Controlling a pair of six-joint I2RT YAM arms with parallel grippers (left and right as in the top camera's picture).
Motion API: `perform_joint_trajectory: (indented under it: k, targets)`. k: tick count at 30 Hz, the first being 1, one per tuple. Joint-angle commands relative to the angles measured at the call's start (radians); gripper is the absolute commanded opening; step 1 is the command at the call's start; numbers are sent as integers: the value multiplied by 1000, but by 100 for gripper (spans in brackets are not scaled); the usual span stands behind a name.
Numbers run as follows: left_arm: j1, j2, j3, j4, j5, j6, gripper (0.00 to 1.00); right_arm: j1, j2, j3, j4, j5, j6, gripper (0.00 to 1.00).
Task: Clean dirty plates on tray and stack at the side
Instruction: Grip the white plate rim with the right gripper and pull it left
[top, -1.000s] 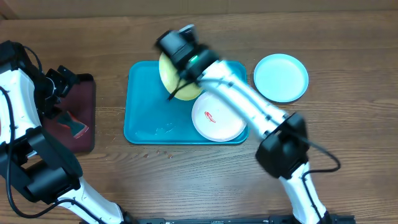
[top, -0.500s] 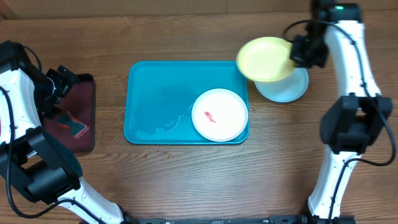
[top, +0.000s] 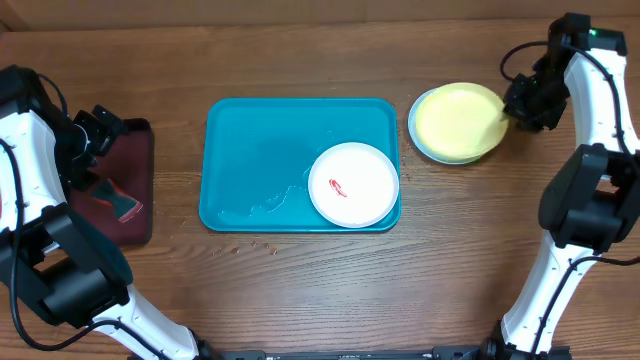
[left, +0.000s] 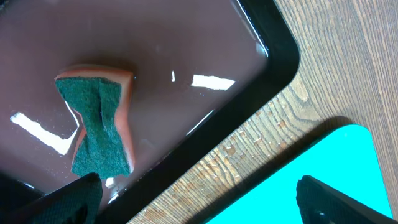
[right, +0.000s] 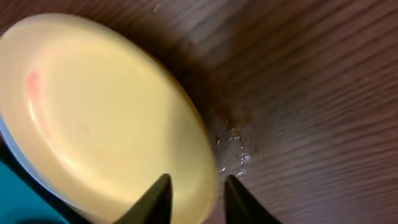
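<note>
— Our right end effector (right: 196, 193) straddles the yellow-green plate (right: 93, 112) at its rim; it is opening to release the plate. That plate lies on the light blue plate (top: 412, 128), on the counter (top: 500, 250) beside the teal tray (top: 260, 150).

— Our left end effector (left: 198, 183) hangs released over the maroon tray (left: 186, 50), near the sponge (left: 99, 124). The white plate (top: 352, 185) sits in the teal tray.

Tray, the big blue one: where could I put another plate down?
The tray is bare from its left rim across to the white plate in its right front corner. The wood along the tray's front is free too. Crowded: right of the tray, where the yellow-green plate sits on the light blue plate, with the right arm's fingers at its rim.
</note>
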Motion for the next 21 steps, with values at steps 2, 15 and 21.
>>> perform_joint_trajectory:
  k: [2,15,21]
  targets:
    - [-2,-8,11,2,11,-3,100,22,-17,-14,-16,-48,-67,65]
    - [-2,-8,11,2,11,-3,100,219,-98,-10,-40,-256,-448,67]
    - [-2,-8,11,2,11,-3,100,371,-97,-105,51,-224,-582,71]
